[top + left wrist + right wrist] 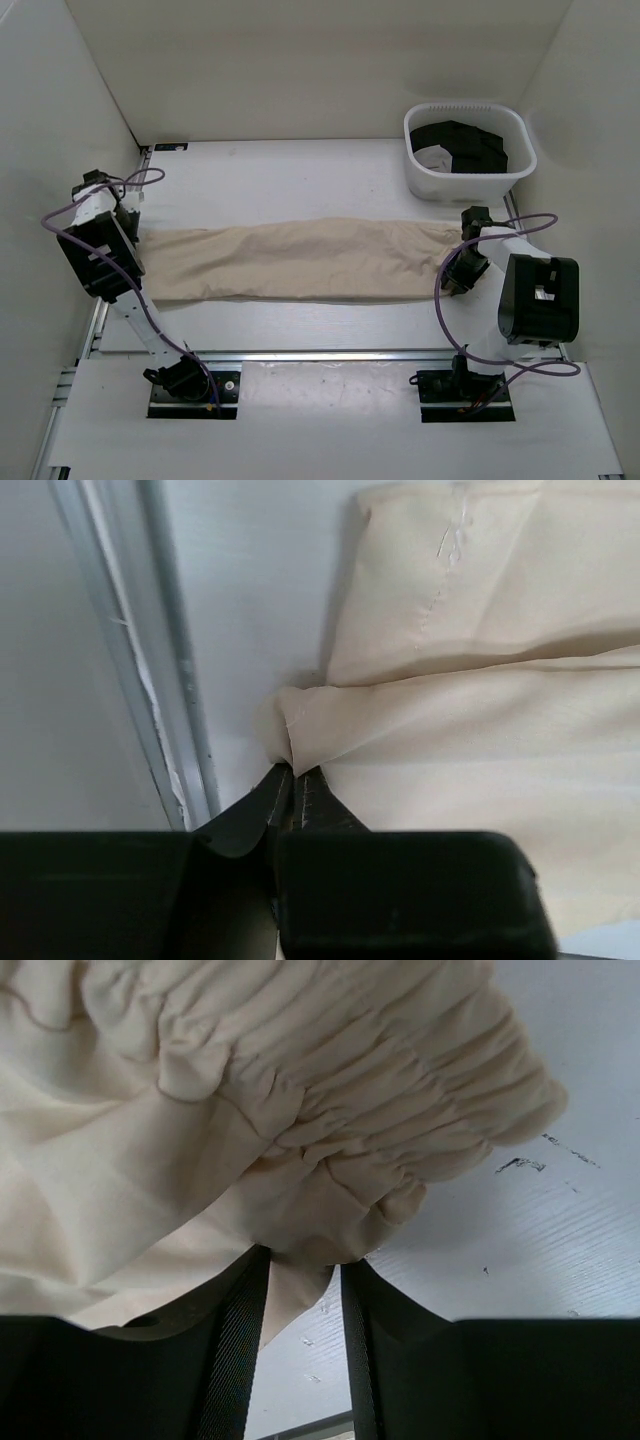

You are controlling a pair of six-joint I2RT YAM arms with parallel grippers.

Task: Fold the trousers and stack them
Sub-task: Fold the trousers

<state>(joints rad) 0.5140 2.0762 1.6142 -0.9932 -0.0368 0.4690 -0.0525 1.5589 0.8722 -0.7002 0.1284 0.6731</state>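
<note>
Beige trousers (300, 260) are lying full length across the white surface (300, 170), with the leg ends over by the left arm and the gathered waistband by the right. The left tool (295, 780) is clenched on a corner of the leg hem, tips together with just a nip of cloth in them. The right tool (303, 1260) has a tongue of the waistband between its fingers, but there's a gap lower down, so I honestly can't tell if it's biting or only straddling. My guess is an end-to-end fold comes next. So get a real grip on the waistband first, lift both ends together, keep the cloth taut so the wrinkles don't bunch, and line up the edges. Also mind the white basket (440, 185) of dark clothes (465, 145) just beyond the right arm, since it looks easy to snag.
</note>
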